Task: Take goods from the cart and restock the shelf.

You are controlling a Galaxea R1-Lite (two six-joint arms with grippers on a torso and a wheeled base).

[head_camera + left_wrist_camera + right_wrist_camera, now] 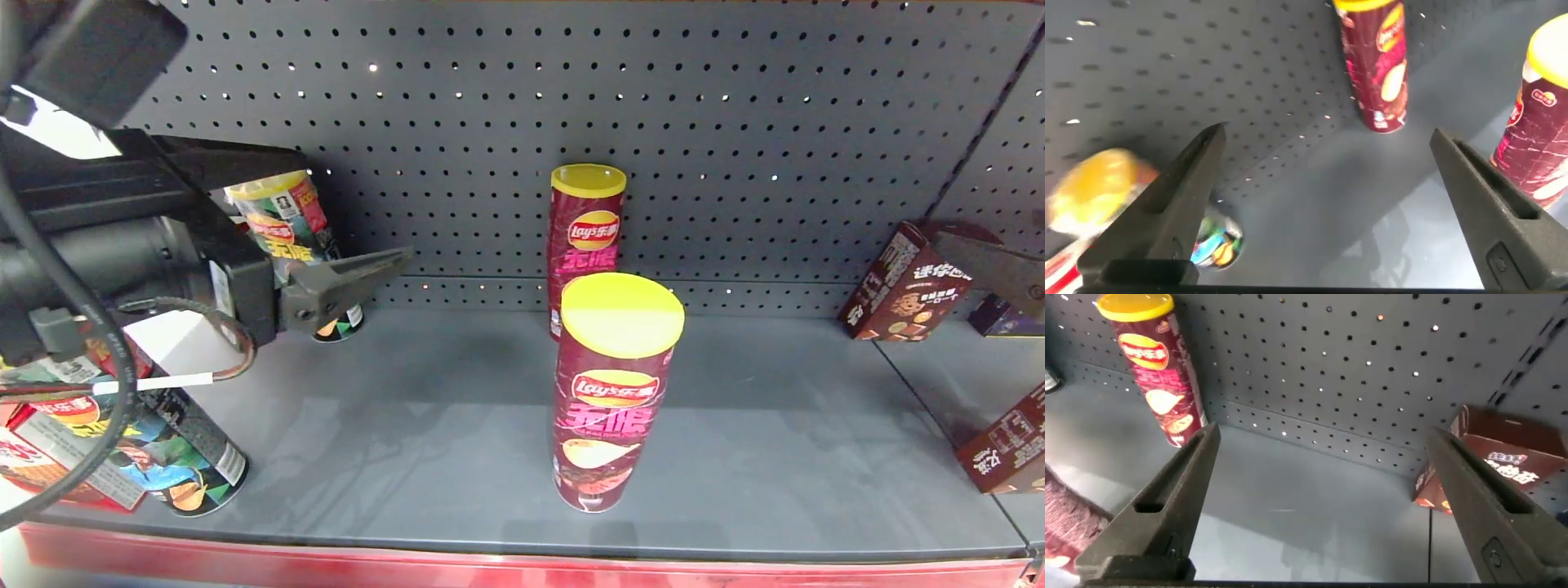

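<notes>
The left gripper (1327, 135) and right gripper (1324, 433) are both spread wide and empty. A maroon cylindrical chip can with yellow lid (614, 392) stands upright on the grey metal shelf (408, 408). An identical rear can (584, 237) stands at its 12 o'clock, with the left gripper at 10 o'clock.

Maroon, yellow-lidded front can (614, 392); hole-dotted grey back panel (735, 122); brown box (902, 286); seemingly multicoloured left can (282, 216).

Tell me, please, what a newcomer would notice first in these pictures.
A dark red can with a yellow lid stands on the shelf, a second can right behind it. At the left, the open left gripper hangs near a colourful can; a brown box leans at the right.
</notes>
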